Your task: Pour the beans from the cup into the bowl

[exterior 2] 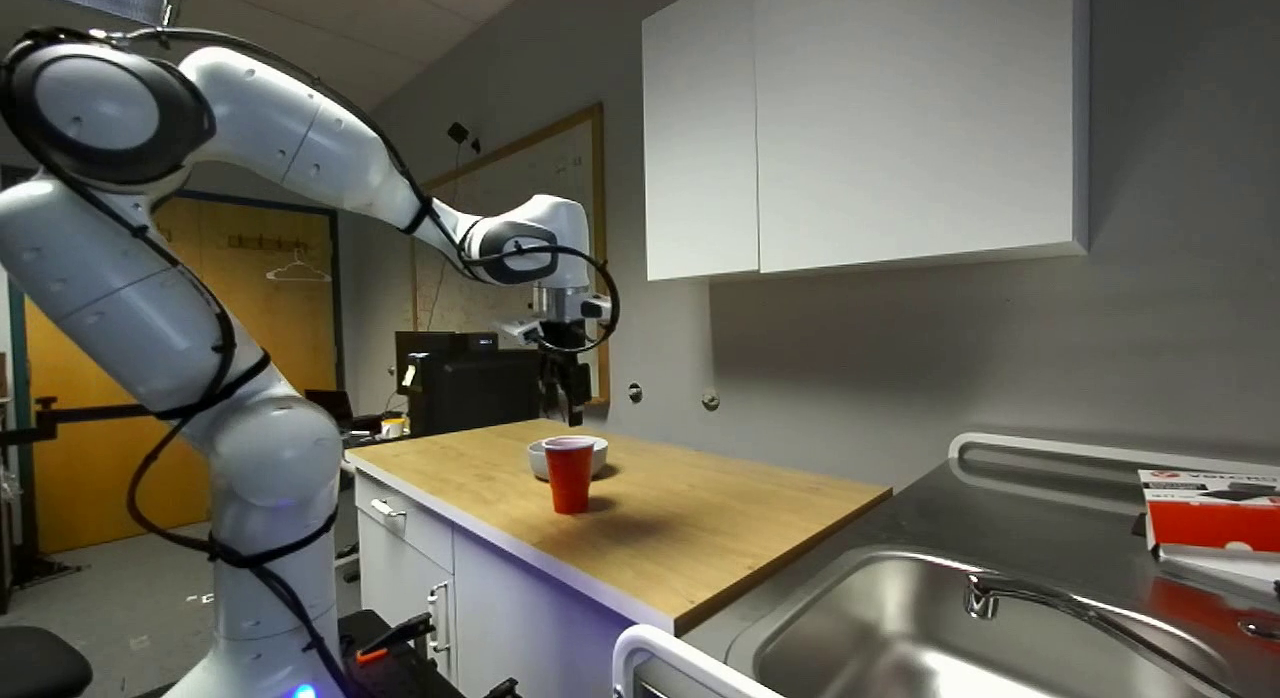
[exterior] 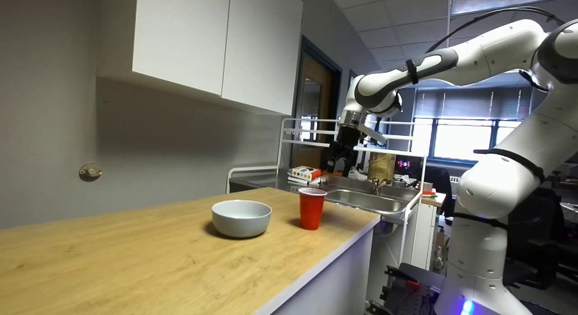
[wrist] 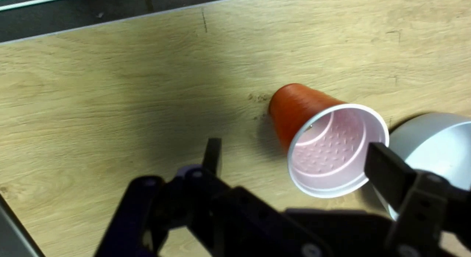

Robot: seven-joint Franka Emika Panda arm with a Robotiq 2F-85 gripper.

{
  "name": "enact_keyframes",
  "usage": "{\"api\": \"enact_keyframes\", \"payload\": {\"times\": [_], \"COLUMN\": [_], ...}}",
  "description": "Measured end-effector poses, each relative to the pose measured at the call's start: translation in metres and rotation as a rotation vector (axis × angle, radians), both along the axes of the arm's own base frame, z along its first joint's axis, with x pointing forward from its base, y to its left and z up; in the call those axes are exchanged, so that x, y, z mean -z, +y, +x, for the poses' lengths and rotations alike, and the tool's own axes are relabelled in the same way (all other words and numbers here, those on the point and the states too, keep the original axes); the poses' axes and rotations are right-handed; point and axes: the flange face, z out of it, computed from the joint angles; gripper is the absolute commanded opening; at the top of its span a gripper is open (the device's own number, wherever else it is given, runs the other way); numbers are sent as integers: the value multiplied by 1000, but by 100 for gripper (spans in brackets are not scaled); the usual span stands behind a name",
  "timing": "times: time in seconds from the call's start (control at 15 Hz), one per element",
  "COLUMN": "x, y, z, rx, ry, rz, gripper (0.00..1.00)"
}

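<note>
The small red cup (exterior: pixel 311 211) stands upright on the wooden counter; it also shows in an exterior view (exterior 2: pixel 569 480) and in the wrist view (wrist: pixel 294 106). Its pale inside is visible, with a small speck deep in it; beans cannot be made out. The pale grey bowl (exterior: pixel 241 221) stands beside the cup, partly behind it in an exterior view (exterior 2: pixel 599 456) and cut by the right edge of the wrist view (wrist: pixel 415 135). My gripper (wrist: pixel 296 152) is open and empty, pointing down above the counter near the cup; it shows in both exterior views (exterior: pixel 338 167) (exterior 2: pixel 563 406).
The wooden counter (exterior: pixel 135 256) ends at a front edge on the robot's side. A metal sink (exterior 2: pixel 860 618) with a faucet (exterior 2: pixel 1050 603) adjoins it. White wall cabinets (exterior 2: pixel 900 128) hang above. A white rack frame (exterior: pixel 282 134) and a red-white box (exterior: pixel 306 173) are by the sink.
</note>
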Motion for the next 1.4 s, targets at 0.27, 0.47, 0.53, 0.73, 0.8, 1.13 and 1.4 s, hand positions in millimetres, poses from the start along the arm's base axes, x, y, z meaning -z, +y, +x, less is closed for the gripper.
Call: {"api": "enact_keyframes", "payload": {"times": [0.27,0.47,0.53,0.73,0.8,1.13,1.4], "x": [13,24,29,44,49,79,90], "y": [16,23,23,21,20,14,8], "z": [21,36,41,56,61,82,94], "rx": [-3,0,1,8,11,24,21], "ry": [41,73,83,111,122,182,205], "rz": [-22,-37,-43,-60,-67,-106,-126], "gripper": [100,100,100,100,100,61,31]}}
